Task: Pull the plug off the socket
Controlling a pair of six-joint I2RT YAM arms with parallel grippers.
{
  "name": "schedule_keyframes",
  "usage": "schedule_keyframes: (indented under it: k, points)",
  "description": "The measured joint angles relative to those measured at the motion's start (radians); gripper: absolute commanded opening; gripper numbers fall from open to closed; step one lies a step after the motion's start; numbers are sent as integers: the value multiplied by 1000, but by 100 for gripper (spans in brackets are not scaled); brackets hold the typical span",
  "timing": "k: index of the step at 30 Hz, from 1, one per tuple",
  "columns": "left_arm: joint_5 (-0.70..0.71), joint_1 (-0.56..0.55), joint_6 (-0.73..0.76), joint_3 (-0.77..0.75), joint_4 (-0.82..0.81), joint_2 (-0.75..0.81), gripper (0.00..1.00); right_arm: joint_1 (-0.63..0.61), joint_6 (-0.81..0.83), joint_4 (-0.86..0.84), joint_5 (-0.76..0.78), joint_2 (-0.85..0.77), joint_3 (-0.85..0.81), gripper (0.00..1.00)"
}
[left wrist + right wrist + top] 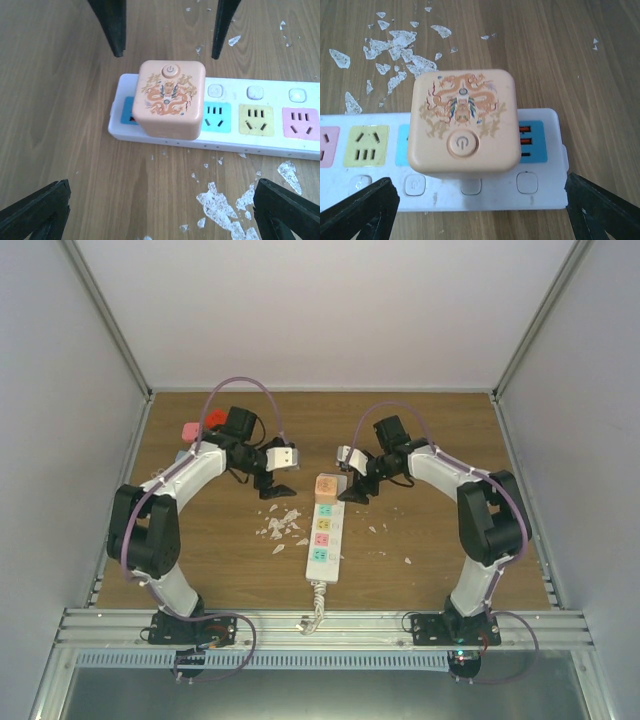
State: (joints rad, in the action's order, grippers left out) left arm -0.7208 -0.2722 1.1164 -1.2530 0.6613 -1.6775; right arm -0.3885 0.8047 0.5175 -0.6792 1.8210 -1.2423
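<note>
Peach-coloured cube plug [461, 121] is sitting inserted at the far end of the white socket [260, 135], which is lying lengthwise on the wooden desk [200, 530] between the arms. Left gripper [160, 215] and right gripper [480, 212] are flanking the plug, jaws spread wide, gripping nothing. White flakes [280, 525] are lying beside the socket.

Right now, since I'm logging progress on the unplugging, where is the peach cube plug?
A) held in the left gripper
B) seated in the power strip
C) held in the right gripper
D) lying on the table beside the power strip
B: the peach cube plug sits in the white power strip, at the end away from its cord, and the left gripper and right gripper are both open, holding nothing.
</note>
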Motion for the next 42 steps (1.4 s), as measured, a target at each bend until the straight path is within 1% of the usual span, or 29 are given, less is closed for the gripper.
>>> schedule_keyframes:
  k: [8, 14, 18, 22, 28, 32, 37, 42]
  points:
    - [14, -64, 40, -78, 23, -122, 96, 24, 18, 7, 1, 6, 19, 88]
    - [13, -105, 49, -125, 24, -188, 95, 25, 19, 4, -1, 10, 37, 87]
    - [-1, -126, 46, -172, 16, -248, 94, 25, 18, -40, -15, 10, 78, 89]
    - [-11, -146, 43, -174, 12, -278, 91, 27, 2, -96, -41, 8, 143, 89]
    - [-37, -171, 27, -167, -18, -285, 84, 32, -47, -216, -80, -35, 237, 90]
    - [-46, -172, 15, -144, -42, -285, 79, 40, -80, -287, -95, -85, 272, 93]
    - [-45, -172, 0, -138, -69, -285, 67, 45, -132, -359, -156, -124, 290, 96]
    - [-46, -172, -8, -134, -90, -285, 58, 45, -183, -432, -186, -149, 332, 99]
